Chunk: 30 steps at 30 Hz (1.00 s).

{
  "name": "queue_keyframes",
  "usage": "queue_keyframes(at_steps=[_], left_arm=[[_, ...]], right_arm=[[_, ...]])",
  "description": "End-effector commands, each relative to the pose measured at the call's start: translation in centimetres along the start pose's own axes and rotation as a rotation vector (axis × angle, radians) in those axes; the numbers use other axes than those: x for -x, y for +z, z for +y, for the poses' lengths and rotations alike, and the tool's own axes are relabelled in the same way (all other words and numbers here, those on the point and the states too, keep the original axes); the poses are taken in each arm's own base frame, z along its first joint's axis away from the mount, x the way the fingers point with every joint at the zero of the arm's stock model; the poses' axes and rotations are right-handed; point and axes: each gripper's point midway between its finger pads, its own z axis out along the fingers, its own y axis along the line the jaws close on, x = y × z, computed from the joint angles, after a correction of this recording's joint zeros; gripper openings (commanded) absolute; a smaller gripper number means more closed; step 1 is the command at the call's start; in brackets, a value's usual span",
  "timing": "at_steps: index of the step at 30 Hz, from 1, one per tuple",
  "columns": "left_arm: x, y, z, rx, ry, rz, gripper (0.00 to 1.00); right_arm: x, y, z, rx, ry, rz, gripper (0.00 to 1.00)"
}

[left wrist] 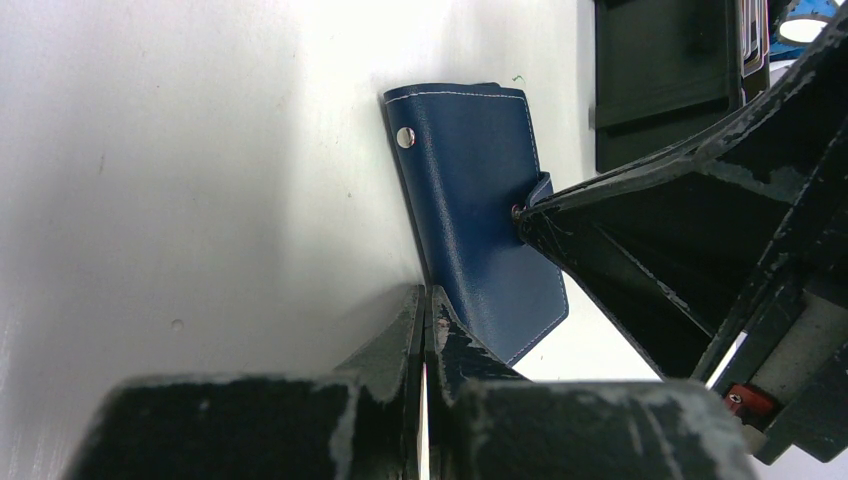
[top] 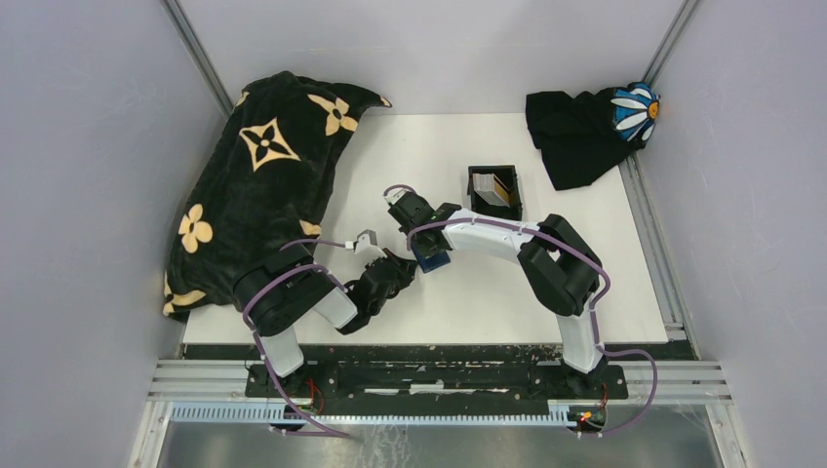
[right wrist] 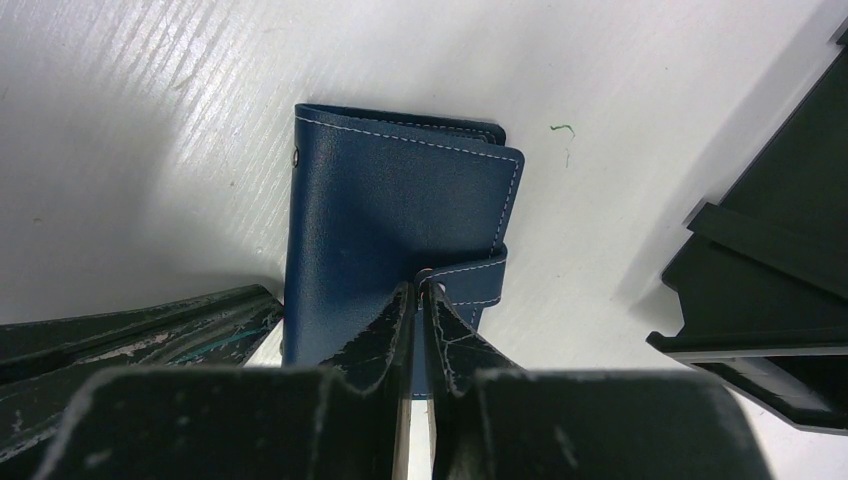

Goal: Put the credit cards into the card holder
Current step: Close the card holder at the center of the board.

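Top external view: a closed dark navy-blue folding card holder lies flat on the white table, near the middle and between the two arms, with both grippers crowded over it. The right gripper reaches in from the right, and its own wrist view shows its fingertips drawn almost together on the free end of the holder's blue snap tab, which wraps round from the holder's long edge onto its front face. The left gripper comes in from the near left. In the left wrist view its jaws are pressed fully together with nothing between them, and the tips sit just at the holder's edge; whether they touch it cannot be told. A silver snap stud shows on the holder's front near one corner. The thin tan and whitish plastic credit cards stand on edge inside an open black rectangular plastic tray, just beyond the holder and to its right. A black blanket with cream flower shapes covers the table's left side, and a black cloth with a blue-and-white daisy lies in the far right corner.
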Motion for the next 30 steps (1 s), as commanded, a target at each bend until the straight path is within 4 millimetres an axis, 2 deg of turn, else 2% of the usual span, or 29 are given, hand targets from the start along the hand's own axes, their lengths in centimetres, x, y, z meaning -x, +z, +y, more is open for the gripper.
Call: queue_keyframes(at_steps=[1,17,30], left_arm=[[-2.9,-1.1,5.4,0.164,0.079,0.111,0.03],[-2.8,-1.2,5.6,0.172,0.089,0.11,0.03],[-3.3,-1.2,6.2,0.195,0.093,0.126,0.03]], right_arm=[[0.1,0.1,0.3,0.022,0.025,-0.004,0.11],[1.0,0.3,-0.7,0.02,0.053,-0.016,0.13],[0.0,2.0,-1.1,0.089,0.114,0.056,0.12]])
